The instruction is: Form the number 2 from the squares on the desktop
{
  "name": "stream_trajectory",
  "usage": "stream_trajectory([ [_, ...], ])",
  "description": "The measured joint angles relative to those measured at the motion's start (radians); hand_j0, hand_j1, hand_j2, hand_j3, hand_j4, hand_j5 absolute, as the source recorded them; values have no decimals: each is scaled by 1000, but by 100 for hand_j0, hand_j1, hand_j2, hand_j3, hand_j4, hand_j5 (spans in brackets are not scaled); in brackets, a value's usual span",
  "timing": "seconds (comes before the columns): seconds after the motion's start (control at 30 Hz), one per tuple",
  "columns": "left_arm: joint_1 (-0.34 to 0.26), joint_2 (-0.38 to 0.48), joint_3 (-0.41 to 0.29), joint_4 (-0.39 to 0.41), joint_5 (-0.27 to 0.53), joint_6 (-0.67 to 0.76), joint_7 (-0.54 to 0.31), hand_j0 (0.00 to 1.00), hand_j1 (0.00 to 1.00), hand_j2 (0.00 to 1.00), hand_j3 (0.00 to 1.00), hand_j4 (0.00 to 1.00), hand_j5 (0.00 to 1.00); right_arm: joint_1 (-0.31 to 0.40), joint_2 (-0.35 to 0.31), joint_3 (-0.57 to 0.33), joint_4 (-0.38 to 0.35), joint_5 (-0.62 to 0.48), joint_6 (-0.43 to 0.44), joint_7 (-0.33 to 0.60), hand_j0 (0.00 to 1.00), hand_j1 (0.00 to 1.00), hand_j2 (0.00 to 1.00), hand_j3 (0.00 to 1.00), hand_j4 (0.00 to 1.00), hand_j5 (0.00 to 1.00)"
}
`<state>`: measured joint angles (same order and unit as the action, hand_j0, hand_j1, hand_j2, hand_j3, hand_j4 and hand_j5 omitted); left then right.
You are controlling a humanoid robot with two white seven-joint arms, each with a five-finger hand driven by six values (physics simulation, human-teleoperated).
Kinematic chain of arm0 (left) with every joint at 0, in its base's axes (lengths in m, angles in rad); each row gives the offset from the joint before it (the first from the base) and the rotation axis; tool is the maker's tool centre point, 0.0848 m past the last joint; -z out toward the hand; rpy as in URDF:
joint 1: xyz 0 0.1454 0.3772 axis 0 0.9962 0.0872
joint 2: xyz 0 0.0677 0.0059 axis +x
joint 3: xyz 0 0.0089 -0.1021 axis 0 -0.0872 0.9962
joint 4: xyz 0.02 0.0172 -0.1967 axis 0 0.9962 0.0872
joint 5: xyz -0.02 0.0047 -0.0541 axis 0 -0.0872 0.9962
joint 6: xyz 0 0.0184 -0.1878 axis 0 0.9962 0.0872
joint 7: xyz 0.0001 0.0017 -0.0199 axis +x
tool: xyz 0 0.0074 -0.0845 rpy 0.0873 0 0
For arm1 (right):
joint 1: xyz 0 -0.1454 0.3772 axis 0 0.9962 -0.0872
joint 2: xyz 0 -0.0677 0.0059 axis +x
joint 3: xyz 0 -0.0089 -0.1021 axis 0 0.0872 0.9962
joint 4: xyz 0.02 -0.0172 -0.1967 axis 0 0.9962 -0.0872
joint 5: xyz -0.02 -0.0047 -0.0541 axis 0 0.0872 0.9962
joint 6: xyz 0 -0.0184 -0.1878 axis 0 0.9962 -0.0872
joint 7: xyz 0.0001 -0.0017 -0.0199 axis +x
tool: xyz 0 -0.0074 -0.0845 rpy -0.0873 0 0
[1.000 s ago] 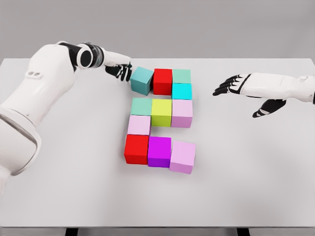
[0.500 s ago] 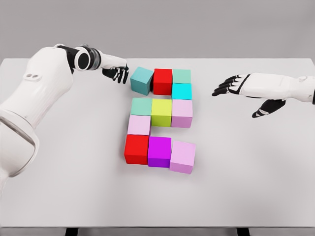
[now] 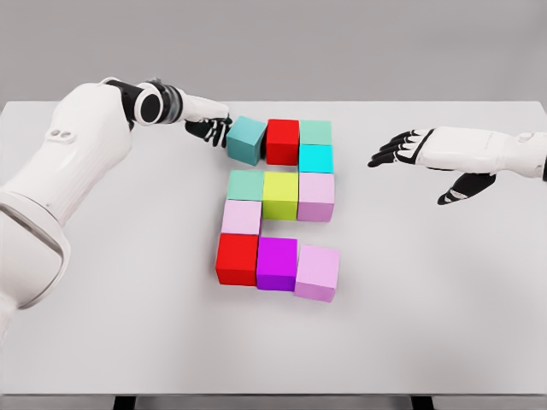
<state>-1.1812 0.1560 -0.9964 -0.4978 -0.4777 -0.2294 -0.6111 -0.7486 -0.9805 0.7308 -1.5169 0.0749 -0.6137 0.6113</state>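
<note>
Left hand (image 3: 209, 128) fingers curled, touching the slightly skewed teal block (image 3: 246, 140), grasping nothing; right hand (image 3: 414, 148) spread, hovering over table (image 3: 427, 273).

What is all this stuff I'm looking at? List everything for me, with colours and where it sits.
table: one, white, fills most of the view.
teal cube: one, top left of the figure, turned slightly askew.
red cubes: two, top middle and bottom left.
mint-green cubes: two, top right and middle row left.
cyan cube: one, under the top right cube.
yellow-green cube: one, centre.
pink cubes: three, middle row right, left column, bottom right.
magenta cube: one, bottom middle.
left hand: black fingers, right beside the teal cube.
right hand: open, hovering right of the cubes.
</note>
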Motion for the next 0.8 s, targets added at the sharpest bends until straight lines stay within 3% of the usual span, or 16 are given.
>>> stream_trajectory([
  [0.8, 0, 6, 4, -29, 20, 3, 0, 37, 37, 37, 37, 37, 37, 2, -1, 0, 0, 0, 0, 0, 100, 100, 100, 100, 100, 100],
])
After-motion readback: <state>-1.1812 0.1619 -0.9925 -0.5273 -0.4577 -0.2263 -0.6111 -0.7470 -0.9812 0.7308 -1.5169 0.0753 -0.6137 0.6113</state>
